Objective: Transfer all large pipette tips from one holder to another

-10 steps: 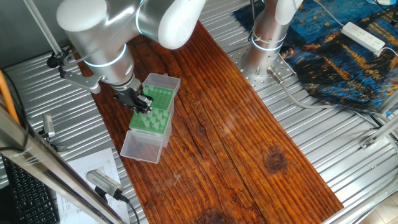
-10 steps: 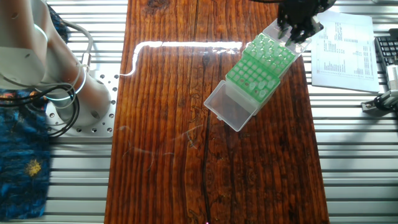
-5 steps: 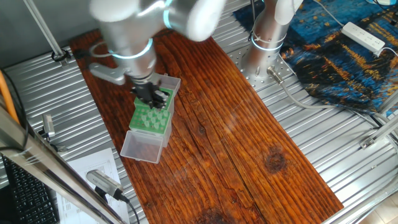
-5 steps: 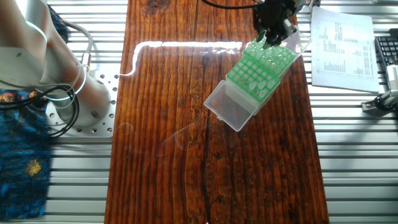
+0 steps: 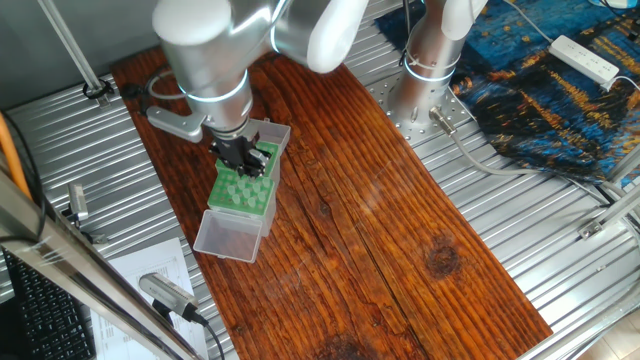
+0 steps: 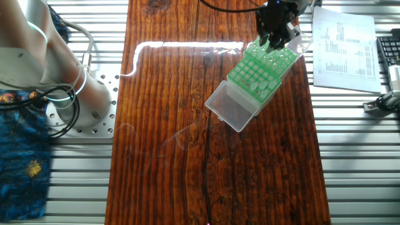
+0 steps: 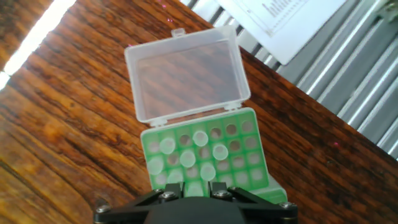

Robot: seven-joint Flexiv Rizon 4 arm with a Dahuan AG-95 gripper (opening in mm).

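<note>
Counting about seven large pipette tips (image 7: 194, 154), two green racks (image 7: 247, 163); end effector (image 6: 275, 42) state unclear.

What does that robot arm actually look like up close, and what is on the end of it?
The arm is thick, rounded silver-grey and white segments, with a thin glowing blue ring at a joint. At its end sits a small black gripper with two short dark fingers.
</note>
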